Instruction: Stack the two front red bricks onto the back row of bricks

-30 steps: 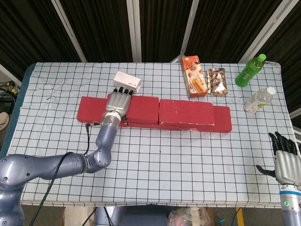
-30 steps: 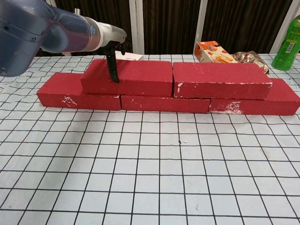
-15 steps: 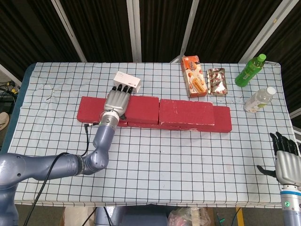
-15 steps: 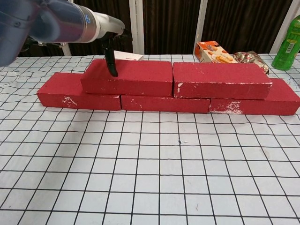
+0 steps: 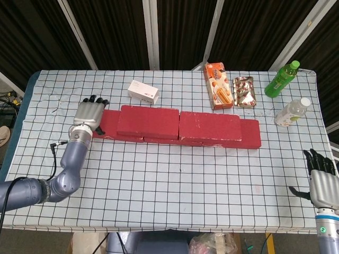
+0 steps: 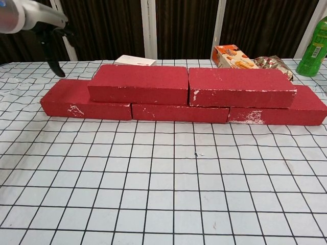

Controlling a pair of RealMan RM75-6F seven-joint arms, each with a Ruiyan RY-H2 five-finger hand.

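Two red bricks, the left one (image 5: pixel 148 121) (image 6: pixel 139 84) and the right one (image 5: pixel 210 126) (image 6: pixel 240 87), lie side by side on top of the back row of red bricks (image 5: pixel 250 136) (image 6: pixel 76 99). My left hand (image 5: pixel 89 114) (image 6: pixel 51 48) hovers over the row's left end with fingers extended, holding nothing. My right hand (image 5: pixel 321 180) hovers over the table's front right corner, fingers apart and empty.
Behind the bricks lie a white box (image 5: pixel 143 91) (image 6: pixel 135 60), an orange snack box (image 5: pixel 217 84) (image 6: pixel 232 56) and a foil packet (image 5: pixel 244 90). A green bottle (image 5: pixel 282 79) (image 6: pixel 313 48) and a clear bottle (image 5: pixel 292 112) stand at the back right.
My left hand has lifted off the left top brick and moved left, past the end of the stack. The bricks and the right hand stay put.
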